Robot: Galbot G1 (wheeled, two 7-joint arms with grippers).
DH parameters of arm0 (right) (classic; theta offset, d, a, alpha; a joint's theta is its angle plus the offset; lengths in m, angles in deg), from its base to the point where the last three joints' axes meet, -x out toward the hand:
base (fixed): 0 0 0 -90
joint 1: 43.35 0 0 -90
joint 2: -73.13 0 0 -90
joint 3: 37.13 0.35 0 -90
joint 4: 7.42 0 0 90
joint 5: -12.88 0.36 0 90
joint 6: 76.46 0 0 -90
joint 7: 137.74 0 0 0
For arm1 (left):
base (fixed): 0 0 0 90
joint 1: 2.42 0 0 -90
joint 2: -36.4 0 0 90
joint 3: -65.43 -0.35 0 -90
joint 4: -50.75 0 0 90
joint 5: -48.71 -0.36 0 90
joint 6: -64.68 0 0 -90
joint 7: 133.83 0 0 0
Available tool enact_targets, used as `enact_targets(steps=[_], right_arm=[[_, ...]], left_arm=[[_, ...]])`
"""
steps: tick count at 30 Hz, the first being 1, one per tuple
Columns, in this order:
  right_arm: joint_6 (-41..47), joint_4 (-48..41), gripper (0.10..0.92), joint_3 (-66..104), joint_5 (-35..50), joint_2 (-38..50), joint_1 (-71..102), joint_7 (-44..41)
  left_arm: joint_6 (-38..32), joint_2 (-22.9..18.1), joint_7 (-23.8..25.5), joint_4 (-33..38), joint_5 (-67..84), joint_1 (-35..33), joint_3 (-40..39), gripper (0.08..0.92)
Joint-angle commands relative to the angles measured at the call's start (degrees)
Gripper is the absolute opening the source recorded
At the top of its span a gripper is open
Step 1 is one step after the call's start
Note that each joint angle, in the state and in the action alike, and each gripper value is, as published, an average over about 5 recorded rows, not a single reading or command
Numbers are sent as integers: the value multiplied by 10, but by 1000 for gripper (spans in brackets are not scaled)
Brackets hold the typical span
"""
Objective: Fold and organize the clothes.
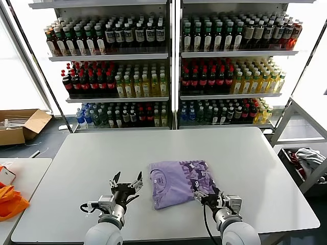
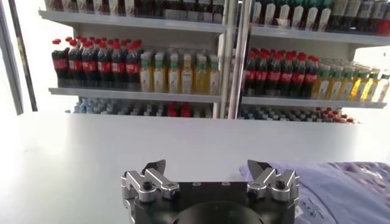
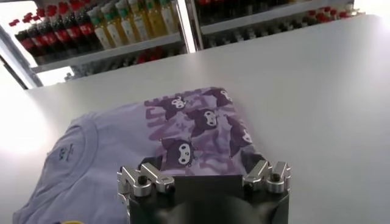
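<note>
Both claws sit low at the near edge of the desk (image 1: 76,158). On the robot's right, the right claw (image 1: 206,195) has its fingers spread and grips nothing; its tips hover at the near right corner of the T-shirt (image 1: 180,182). At the other side, the left claw (image 1: 125,185) is also spread wide and empty, just beside the shirt's left edge without touching it.

One T-shirt lies on the desk, lavender, folded into a rough rectangle near the front middle. Its plain part with the neck label faces left, and a flap printed with small dark purple figures covers the right part. Two claws, one shirt.

Bare white desk stretches far behind the shirt and out to both sides, leaving wide room to move. A narrow strip of desk remains between the shirt and the front edge.

Behind the desk stand two shelf units (image 1: 173,56), each with three rows of bottles. A cardboard box (image 1: 18,125) sits on the floor at the left.
</note>
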Motion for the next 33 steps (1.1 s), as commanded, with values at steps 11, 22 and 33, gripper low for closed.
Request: enact_targets(steps=[11,22,33], right_arm=[[0,126,823,50,61,15,9,14],[-10,172,823,147,-146,28,50,-48],[-61,77,823,219,-246,17,108,-61]], left_arm=[[0,5,5,12,1,-8,4,823],[-47,7,22,74,-13,-25,34,823],[-72,-5,39,72,-60,-20,39,822]])
